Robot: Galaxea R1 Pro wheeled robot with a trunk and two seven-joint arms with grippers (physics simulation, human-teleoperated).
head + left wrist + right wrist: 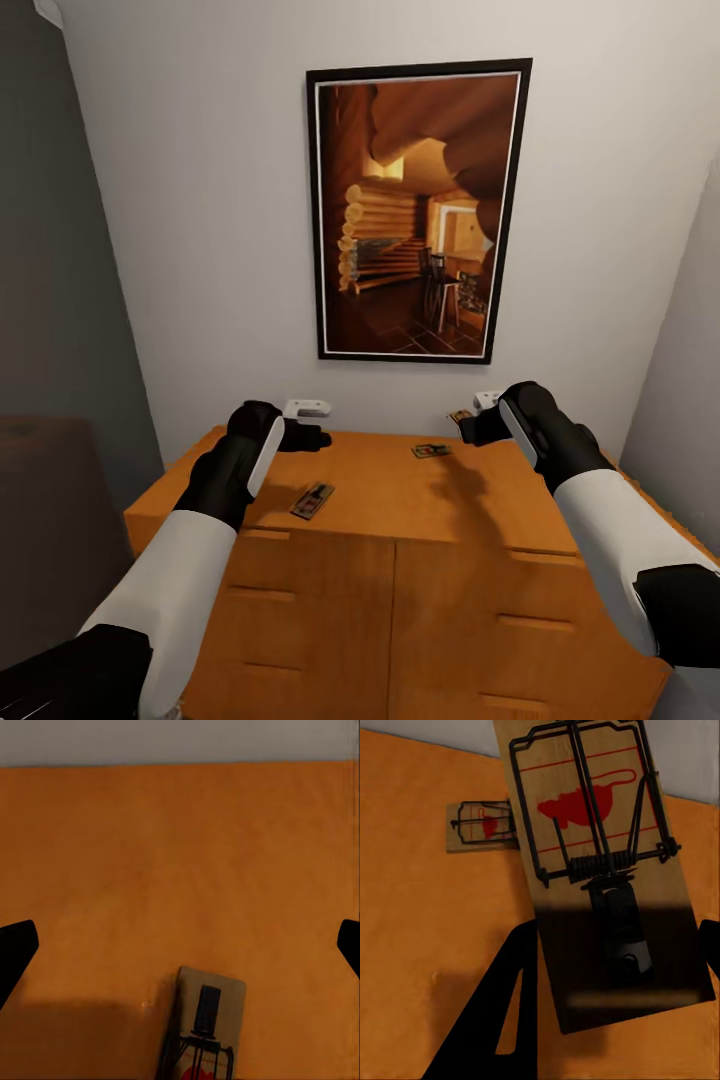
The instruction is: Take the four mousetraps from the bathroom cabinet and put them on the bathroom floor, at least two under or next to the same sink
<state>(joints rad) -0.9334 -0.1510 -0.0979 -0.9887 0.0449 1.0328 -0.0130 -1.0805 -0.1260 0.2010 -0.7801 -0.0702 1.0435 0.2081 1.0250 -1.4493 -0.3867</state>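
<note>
a: mousetraps sit on the cabinet (400, 500) tabletop, not inside it. one (312, 500) lies near the front, a little ahead of the left tool (318, 437); another (430, 451) lies further back toward the middle.

b: and the right side?

a: the right tool (468, 424) hangs by the back right corner, near the wall under the framed picture (418, 210). its wrist camera has a trap (600, 870) very close up, lengthwise between the fingers, wire bar and red mouse print facing up. it looks pinched, but i can't tell for sure whether the fingers are pressing it.

b: the left tool?

a: spread wide. both fingertips (15, 949) sit at the outer edges of its wrist view, with a trap (206, 1024) below them on the bare wood, untouched.

b: how will they handle?

a: my guess: very light, stiff little wooden slabs, flat against the tabletop. so thin that the fingers have little edge to bite on. i'd take each across the short width, on the long sides of the board, clear of the spring and wire bar. smooth wood on smooth wood, so it may slide away if nudged before the fingers close.

b: anything down on the bathroom floor?

a: not that i can see from here.
</note>
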